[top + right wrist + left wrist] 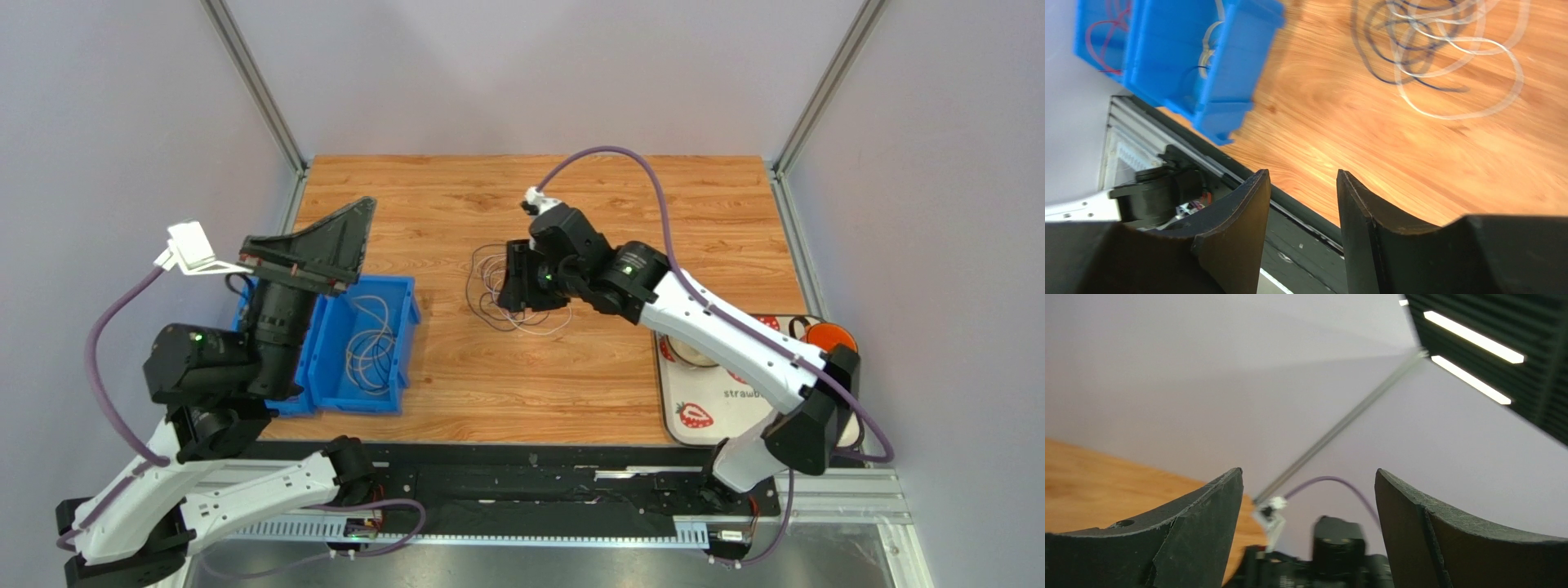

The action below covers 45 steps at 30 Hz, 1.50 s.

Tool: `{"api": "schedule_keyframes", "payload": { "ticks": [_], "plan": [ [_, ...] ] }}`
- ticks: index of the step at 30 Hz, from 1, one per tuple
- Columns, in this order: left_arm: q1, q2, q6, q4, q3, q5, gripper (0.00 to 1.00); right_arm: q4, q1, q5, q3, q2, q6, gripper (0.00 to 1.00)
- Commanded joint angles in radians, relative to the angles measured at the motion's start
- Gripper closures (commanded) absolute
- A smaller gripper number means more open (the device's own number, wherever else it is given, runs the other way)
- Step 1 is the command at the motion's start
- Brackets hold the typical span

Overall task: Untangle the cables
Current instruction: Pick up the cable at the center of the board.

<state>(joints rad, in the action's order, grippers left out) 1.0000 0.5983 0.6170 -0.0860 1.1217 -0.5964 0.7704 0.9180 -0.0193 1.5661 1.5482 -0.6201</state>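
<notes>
Matte black, wedge-shaped fingers (1229, 245) fill the foot of the right wrist view. The right hand (1301, 208) is released, with a clear gap between its fingers and nothing in it. Past the tips lies the desk (1339, 122), warm wood grain with a dull sheen. On it are the cables (1413, 58), a loose tangle of thin loops, translucent white laid over dark, somewhat blurred here. To the left in that view sits a blue bin (1229, 61) of smooth plastic. Only this view shows a thin red wire (1106, 27) in the compartment that the left arm hides from above.

From above, the right hand hangs over the tangle near the middle of the desk; it touches none of the loops. The bin stands at the near left of the desk, with a coiled white cable (368, 349) in its open compartment.

The left hand (1309, 496) is also released, its fingers wide apart and rough and chipped along their edges. Its own view takes in pale wall, ceiling lights, a strip of desk and the blurred right arm. The top view places it raised beside the bin.
</notes>
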Motion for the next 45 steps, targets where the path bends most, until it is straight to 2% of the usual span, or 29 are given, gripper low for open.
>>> {"api": "schedule_keyframes", "payload": {
  "ticks": [1, 3, 5, 8, 9, 10, 13, 14, 16, 21, 30, 33, 41, 45],
  "plan": [
    [0.002, 0.122, -0.051, 0.419, 0.082, -0.304, 0.14, 0.023, -0.057, -0.051, -0.121, -0.164, 0.010, 0.53],
    [0.002, 0.171, -0.069, 0.480, 0.093, -0.351, 0.12, 0.023, -0.076, -0.050, -0.184, -0.204, 0.010, 0.53],
    [-0.001, 0.253, -0.076, 0.557, 0.115, -0.359, 0.05, 0.024, -0.087, -0.050, -0.230, -0.256, 0.016, 0.52],
    [-0.044, 0.400, -0.048, 0.705, 0.187, -0.257, 0.04, 0.026, -0.100, -0.044, -0.261, -0.298, 0.019, 0.53],
    [-0.082, 0.444, -0.024, 0.757, 0.213, -0.184, 0.04, 0.029, -0.102, -0.041, -0.273, -0.303, 0.022, 0.53],
    [-0.098, 0.534, -0.001, 0.855, 0.271, -0.146, 0.04, 0.030, -0.102, -0.039, -0.281, -0.309, 0.023, 0.53],
    [-0.142, 0.696, -0.041, 0.977, 0.361, 0.015, 0.04, 0.036, -0.103, -0.044, -0.307, -0.327, 0.026, 0.54],
    [-0.165, 0.733, -0.057, 0.994, 0.374, 0.120, 0.04, 0.041, -0.103, -0.044, -0.313, -0.332, 0.026, 0.54],
    [-0.176, 0.832, -0.075, 1.019, 0.383, 0.185, 0.21, 0.040, -0.103, -0.045, -0.342, -0.347, 0.022, 0.54],
    [-0.182, 0.911, -0.048, 0.933, 0.293, 0.170, 0.22, 0.032, -0.107, -0.048, -0.391, -0.358, 0.019, 0.55],
    [-0.253, 1.011, -0.079, 0.720, 0.224, 0.311, 0.23, 0.021, -0.142, -0.054, -0.439, -0.352, 0.023, 0.56],
    [-0.282, 1.058, -0.089, 0.686, 0.225, 0.356, 0.24, 0.010, -0.151, -0.041, -0.452, -0.343, 0.026, 0.57],
    [-0.325, 1.181, -0.149, 0.620, 0.263, 0.354, 0.26, -0.025, -0.156, -0.001, -0.486, -0.306, 0.025, 0.58],
    [-0.360, 1.233, -0.164, 0.579, 0.286, 0.414, 0.27, -0.025, -0.159, 0.004, -0.480, -0.284, 0.026, 0.58]
  ]
}}
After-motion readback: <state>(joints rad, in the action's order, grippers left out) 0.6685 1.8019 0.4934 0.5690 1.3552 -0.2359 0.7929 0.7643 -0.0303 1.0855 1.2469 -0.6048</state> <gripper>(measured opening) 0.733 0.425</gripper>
